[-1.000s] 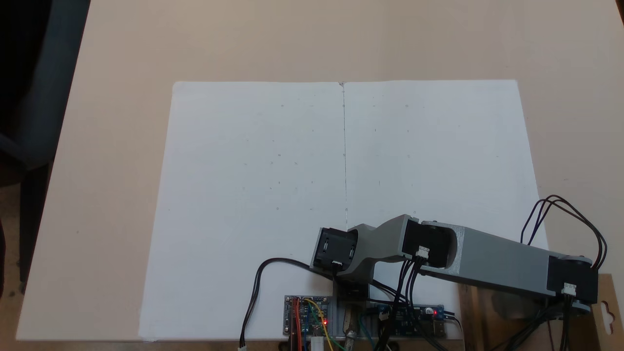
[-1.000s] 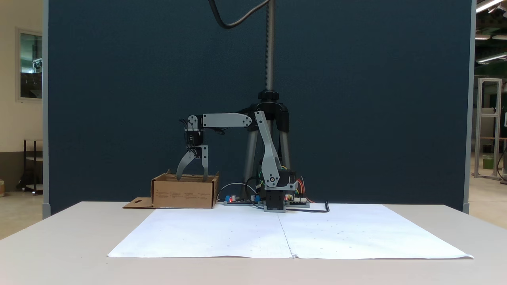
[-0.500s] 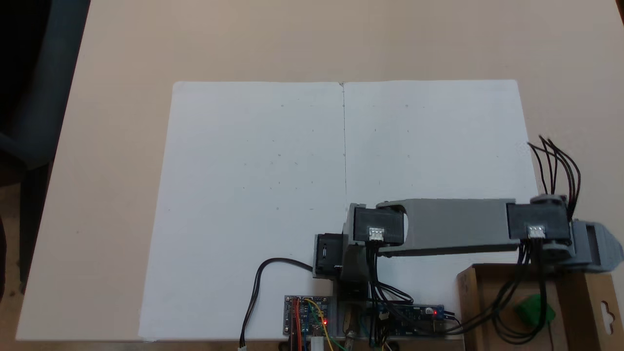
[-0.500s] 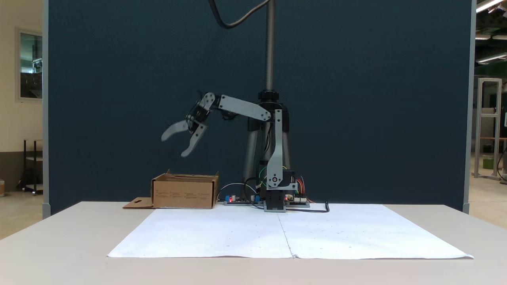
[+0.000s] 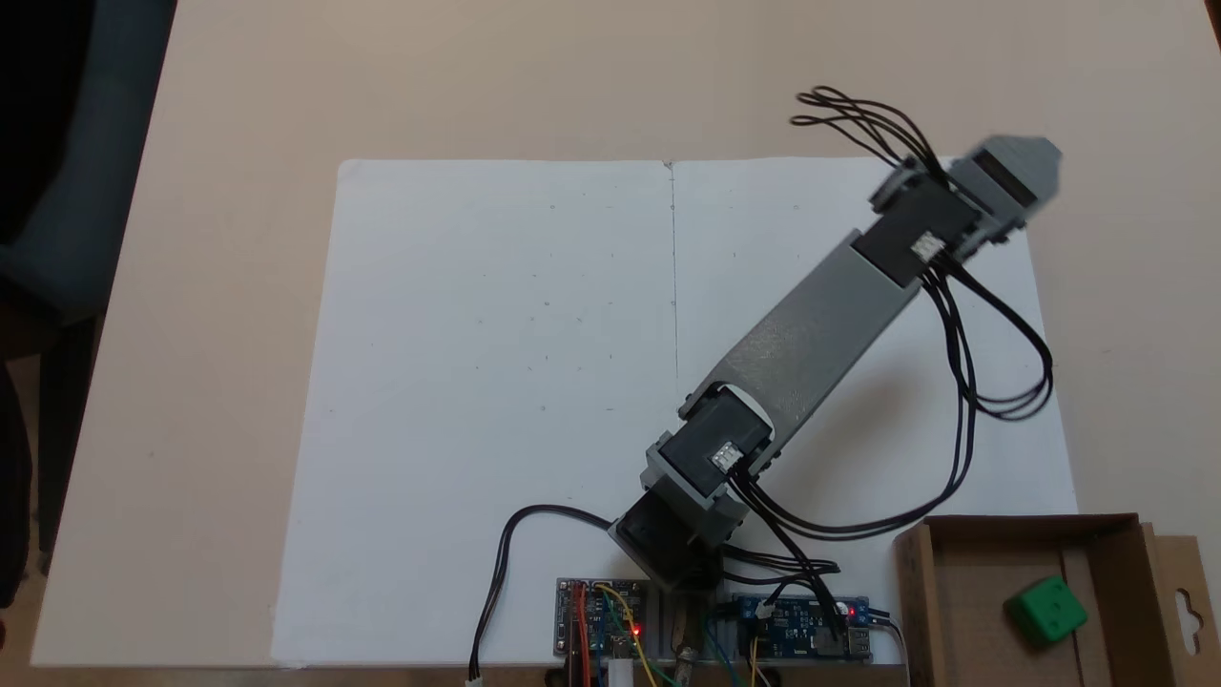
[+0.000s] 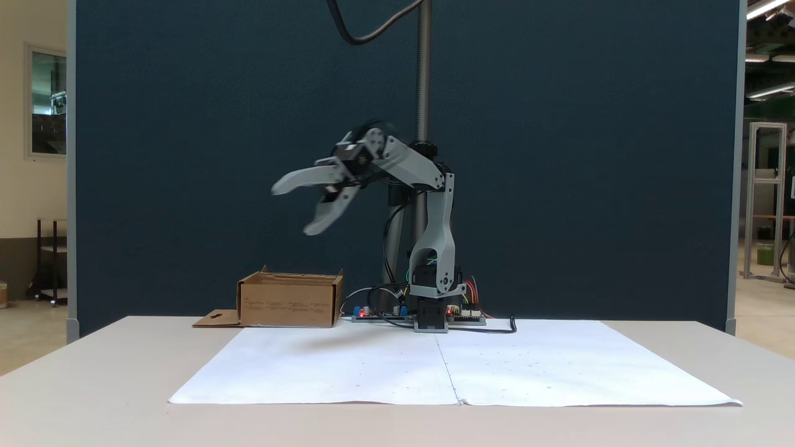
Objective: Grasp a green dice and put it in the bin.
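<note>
Already I read the green dice lying inside the bin at about six o'clock from my claw, whose jaws gape apart and empty, high over the bench and well clear of the box.

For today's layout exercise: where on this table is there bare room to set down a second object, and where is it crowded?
Free: the white paper sheet left of its centre seam, and the bare table around it. Crowded: the near edge, with the circuit boards, cables and arm base, and the corner with the bin holding the green dice. The open gripper hangs above the sheet's right half.
</note>
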Tool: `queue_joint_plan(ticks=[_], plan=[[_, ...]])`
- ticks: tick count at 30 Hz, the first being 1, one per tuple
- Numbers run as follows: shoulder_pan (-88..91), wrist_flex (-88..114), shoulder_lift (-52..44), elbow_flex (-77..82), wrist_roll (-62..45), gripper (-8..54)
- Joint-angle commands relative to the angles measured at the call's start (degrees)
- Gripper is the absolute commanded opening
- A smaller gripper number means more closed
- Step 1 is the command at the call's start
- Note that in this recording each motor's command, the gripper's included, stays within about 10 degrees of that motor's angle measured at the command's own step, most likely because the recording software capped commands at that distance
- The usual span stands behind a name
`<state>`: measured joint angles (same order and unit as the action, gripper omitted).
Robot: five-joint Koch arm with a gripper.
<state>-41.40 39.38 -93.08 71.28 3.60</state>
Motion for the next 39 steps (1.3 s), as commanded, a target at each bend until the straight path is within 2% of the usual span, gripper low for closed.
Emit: queue_joint_plan(ticks=[1, 9, 14, 23, 27, 34, 39], plan=[[6.15, -5.36, -2.81, -2.37, 3.60, 44.3], [25.66, -7.21, -2.11, -1.41, 3.60, 44.2], [33.75, -16.44, -2.46, 7.12, 3.52, 44.2], [38.06, -37.16, -14.06, 42.89, 1.85, 43.2], [37.97, -45.86, -18.98, 56.95, -3.69, 43.3], [37.97, -59.31, -29.27, 75.94, -6.68, 43.3], [37.97, -68.80, -33.13, 88.51, -6.94, 43.2]])
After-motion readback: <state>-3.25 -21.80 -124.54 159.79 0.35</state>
